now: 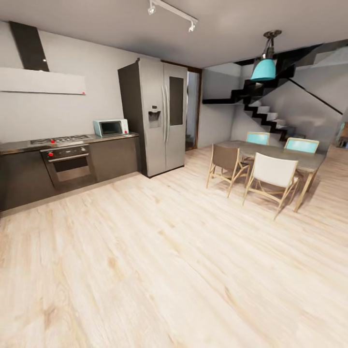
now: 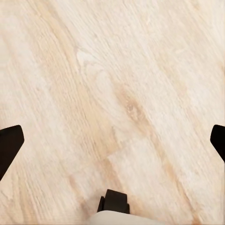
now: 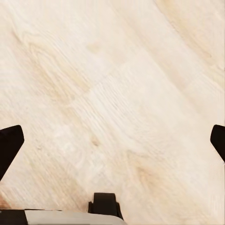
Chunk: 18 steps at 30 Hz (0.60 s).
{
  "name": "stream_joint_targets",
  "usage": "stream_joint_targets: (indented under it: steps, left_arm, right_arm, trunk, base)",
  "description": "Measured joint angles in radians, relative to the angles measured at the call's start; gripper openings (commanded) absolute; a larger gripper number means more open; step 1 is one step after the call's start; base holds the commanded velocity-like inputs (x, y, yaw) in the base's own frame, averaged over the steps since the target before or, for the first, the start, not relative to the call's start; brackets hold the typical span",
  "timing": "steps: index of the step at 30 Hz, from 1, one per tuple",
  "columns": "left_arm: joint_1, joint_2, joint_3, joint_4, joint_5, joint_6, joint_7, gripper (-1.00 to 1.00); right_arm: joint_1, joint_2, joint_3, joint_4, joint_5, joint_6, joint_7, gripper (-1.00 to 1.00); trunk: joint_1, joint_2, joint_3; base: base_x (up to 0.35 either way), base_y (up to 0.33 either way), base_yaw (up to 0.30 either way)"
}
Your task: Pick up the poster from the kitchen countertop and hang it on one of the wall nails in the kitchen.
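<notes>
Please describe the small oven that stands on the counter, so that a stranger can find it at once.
Start at the tall grey fridge against the back wall. Just to its left, the kitchen countertop ends, and there stands the small oven. It is the one white box with a dark glass door; the built-in oven sits lower, under the hob.

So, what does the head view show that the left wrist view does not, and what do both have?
Head view alone: the kitchen countertop with a microwave on it, the oven, the fridge, the dining table with chairs and the staircase. Left wrist view alone: the left gripper, its dark fingertips wide apart, empty. Both: the light wooden floor.
</notes>
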Motion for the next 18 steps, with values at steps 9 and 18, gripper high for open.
stream_joint_targets:
  steps: [9,18]
  left_arm:
    - [0.000,0.000,0.003,0.000,0.000,0.001,0.000,1.00]
    - [0.000,0.000,0.003,0.000,0.000,0.001,0.000,1.00]
  right_arm:
    - [0.000,-0.006,0.045,0.003,0.000,0.000,0.003,1.00]
    - [0.000,-0.001,0.049,0.001,-0.001,-0.001,-0.005,1.00]
  trunk:
    - [0.000,0.000,0.000]
    - [0.000,0.000,-0.004]
  base:
    - [0.288,-0.162,0.021]
    - [0.314,-0.127,0.161]
